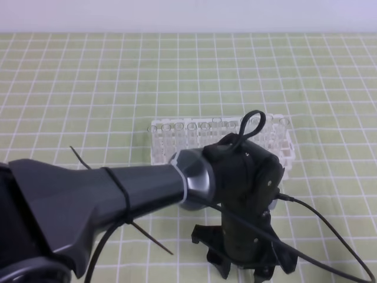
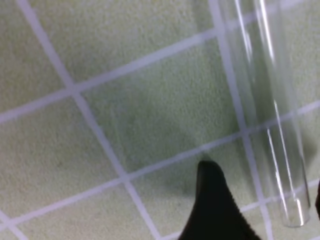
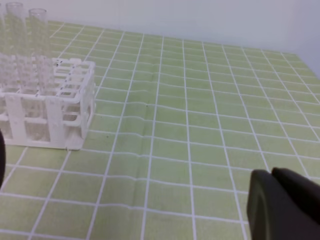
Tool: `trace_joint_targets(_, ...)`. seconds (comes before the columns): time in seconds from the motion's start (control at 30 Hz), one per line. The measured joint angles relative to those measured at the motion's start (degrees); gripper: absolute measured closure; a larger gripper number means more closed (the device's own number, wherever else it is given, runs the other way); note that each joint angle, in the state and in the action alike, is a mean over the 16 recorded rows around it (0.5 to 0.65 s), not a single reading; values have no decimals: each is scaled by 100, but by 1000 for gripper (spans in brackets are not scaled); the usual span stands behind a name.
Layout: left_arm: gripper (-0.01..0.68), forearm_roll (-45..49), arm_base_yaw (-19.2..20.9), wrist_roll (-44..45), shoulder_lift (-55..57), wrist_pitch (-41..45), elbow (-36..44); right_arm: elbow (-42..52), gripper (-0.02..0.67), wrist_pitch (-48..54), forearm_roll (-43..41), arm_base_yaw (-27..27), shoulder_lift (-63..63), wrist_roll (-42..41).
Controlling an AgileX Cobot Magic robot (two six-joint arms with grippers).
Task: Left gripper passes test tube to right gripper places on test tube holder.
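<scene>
I see a green tablecloth [image 1: 177, 76] with a white grid covering the whole work surface, and a plain pale wall [image 1: 188, 15] behind its far edge.

test tube holder [image 1: 219, 140] stands behind the left claw [image 1: 250, 259] — test tube [image 2: 270, 115] lies on the cloth [image 1: 88, 88].

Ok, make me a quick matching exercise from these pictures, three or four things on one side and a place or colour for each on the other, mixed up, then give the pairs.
Things
1. test tube
2. test tube holder
3. left gripper
4. tablecloth

Descriptions
A. black, low over the cloth in front of the rack
B. green with a white grid
C. white lattice with clear tubes standing in it
D. clear glass, lying on the cloth beside a black fingertip

Pairs: 1-D, 2-C, 3-A, 4-B
</scene>
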Motion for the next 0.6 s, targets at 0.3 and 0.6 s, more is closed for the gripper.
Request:
trace_joint_targets(0.3, 514, 124, -31, -99, 7, 30, -5, -4, 666, 0, 0, 0, 0, 0)
trace_joint_targets(0.6, 620, 703, -138, -114, -410, -155, -8, -4, 666, 0, 0, 0, 0, 0)
